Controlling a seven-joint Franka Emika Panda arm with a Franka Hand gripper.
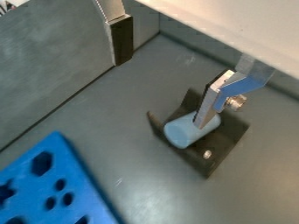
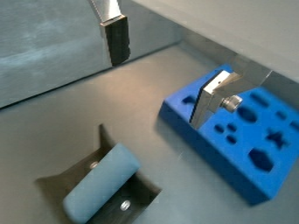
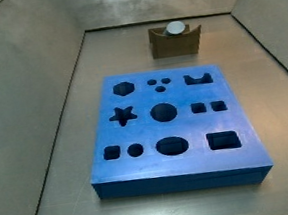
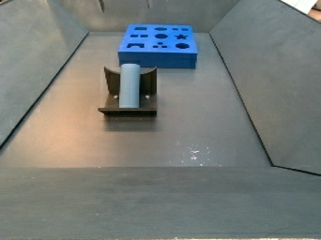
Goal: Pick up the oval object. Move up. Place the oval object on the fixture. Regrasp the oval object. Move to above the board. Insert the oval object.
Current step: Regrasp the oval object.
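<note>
Pale oval object (image 2: 101, 185) rests on fixture (image 2: 61, 188), apart from open tool (image 2: 162, 70).

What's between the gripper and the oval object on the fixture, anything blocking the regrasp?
Nothing visible. The oval object lies alone in the fixture notch, top side exposed. The gripper hangs open above it, with only bare floor around; the board sits well apart.

Pale oval object (image 4: 127, 83) lying in fixture (image 4: 145, 101) notch, gripper (image 1: 176, 70) above
</note>
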